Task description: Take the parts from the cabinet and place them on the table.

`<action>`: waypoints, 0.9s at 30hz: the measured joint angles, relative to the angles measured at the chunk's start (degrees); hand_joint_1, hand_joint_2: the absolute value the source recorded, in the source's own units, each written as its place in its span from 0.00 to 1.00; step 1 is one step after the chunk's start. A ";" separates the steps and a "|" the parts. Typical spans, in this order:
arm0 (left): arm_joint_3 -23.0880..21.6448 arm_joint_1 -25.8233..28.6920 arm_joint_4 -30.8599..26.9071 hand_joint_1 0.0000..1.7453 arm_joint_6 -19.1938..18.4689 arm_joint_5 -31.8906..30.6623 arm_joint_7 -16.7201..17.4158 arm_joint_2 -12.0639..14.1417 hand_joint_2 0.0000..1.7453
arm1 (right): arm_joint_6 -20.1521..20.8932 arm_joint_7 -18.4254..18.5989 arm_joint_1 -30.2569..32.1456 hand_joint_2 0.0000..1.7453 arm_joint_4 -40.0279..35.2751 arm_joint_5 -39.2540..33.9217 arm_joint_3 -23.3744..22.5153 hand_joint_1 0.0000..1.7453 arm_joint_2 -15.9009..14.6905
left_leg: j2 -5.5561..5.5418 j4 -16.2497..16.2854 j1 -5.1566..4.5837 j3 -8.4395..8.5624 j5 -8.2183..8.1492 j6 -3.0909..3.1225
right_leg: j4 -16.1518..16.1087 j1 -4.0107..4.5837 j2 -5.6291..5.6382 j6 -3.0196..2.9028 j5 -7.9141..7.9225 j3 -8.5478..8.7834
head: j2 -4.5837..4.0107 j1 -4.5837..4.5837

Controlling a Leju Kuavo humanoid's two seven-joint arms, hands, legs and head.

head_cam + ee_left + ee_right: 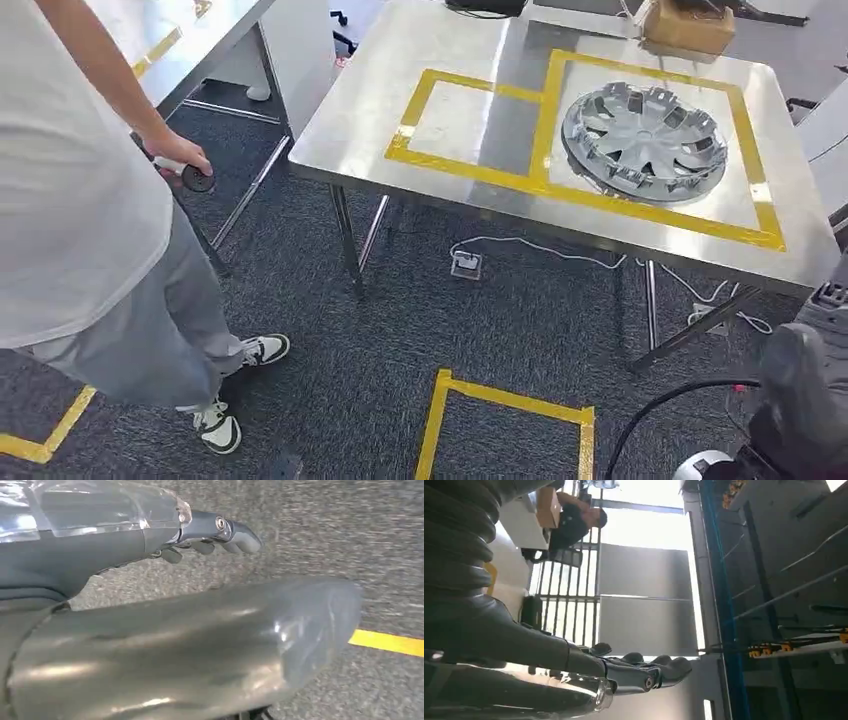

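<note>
Hubcap (pixel 643 141): you see it flat on the table (pixel 400 80), inside the right-hand taped box.
Left hand (pixel 210 535): fingers loosely extended over carpet — holding nothing.
Right hand (pixel 634 672): fingers out, apart, empty.
Person (pixel 80 200): left of the table — hand on a small dark object.

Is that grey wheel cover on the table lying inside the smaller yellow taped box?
No. The wheel cover lies in the larger taped rectangle on the table; the smaller taped box beside it holds nothing.
</note>
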 joint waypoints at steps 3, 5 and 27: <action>0.00 0.00 0.02 0.00 0.00 0.02 0.13 0.00 0.00 | 0.00 0.09 0.55 1.00 0.07 0.35 0.00 0.00 -0.04 | -0.04 0.03 -0.49 -1.81 1.48 -0.16 | -9.15 0.35 0.16 -1.29 5.34 6.97 | 0.00 0.07; 0.00 -0.05 0.02 0.00 0.00 0.02 0.15 -0.13 0.00 | 0.00 0.20 0.54 1.00 0.04 0.39 -0.02 0.00 -0.22 | 0.05 0.06 -0.79 -2.36 2.23 -0.60 | -18.57 0.99 0.24 -2.75 5.44 12.60 | 0.00 0.09; -0.13 -0.13 0.02 0.00 -1.05 0.00 0.46 0.13 0.00 | -0.02 1.64 1.14 1.00 -0.26 2.21 -0.22 0.00 -0.96 | 0.00 -0.23 0.18 2.47 -1.86 0.02 | -11.83 0.75 -0.07 -0.37 5.61 2.09 | -0.02 0.00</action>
